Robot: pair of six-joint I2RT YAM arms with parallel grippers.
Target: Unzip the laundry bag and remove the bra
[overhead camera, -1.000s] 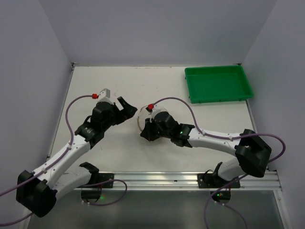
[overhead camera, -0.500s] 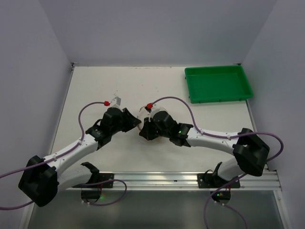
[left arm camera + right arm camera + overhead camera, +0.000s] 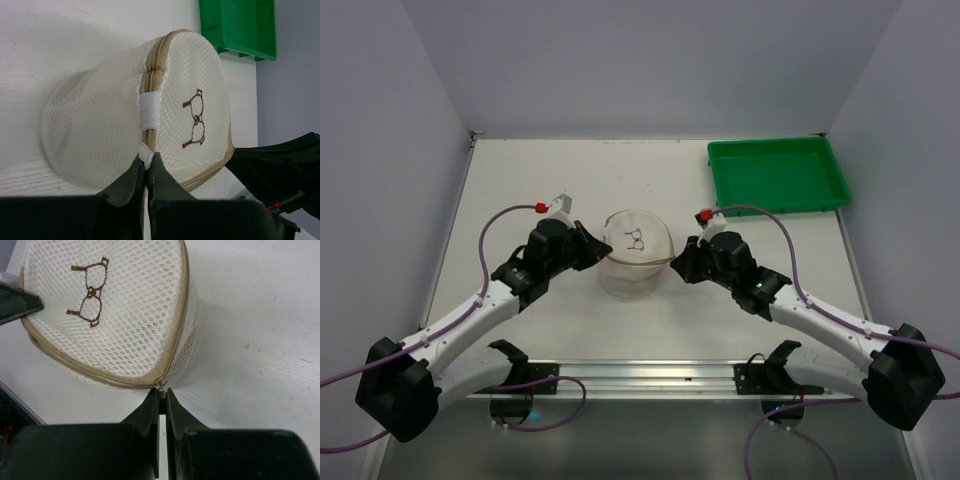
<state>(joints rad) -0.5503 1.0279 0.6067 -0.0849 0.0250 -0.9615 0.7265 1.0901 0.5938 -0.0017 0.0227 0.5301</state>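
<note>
The laundry bag (image 3: 635,250), a round cream mesh pouch with a small line drawing on top, sits mid-table between both arms. My left gripper (image 3: 599,249) is shut on a white fabric tab (image 3: 149,112) at the bag's left rim, beside the tan zip (image 3: 155,60). On the bag's right side, my right gripper (image 3: 680,262) is shut on the small metal zip pull (image 3: 161,385). In the wrist views the left gripper (image 3: 148,162) and right gripper (image 3: 162,396) each pinch the rim of the laundry bag (image 3: 125,310). The bra is hidden.
A green rectangular tray (image 3: 778,178) lies at the back right corner and holds nothing. Grey walls close in the table on three sides. A metal rail (image 3: 650,375) runs along the near edge between the arm bases.
My left gripper moved in and closed on the bag's white tab. My right arm swung from over the bag to its right side, uncovering the bag's top face.
</note>
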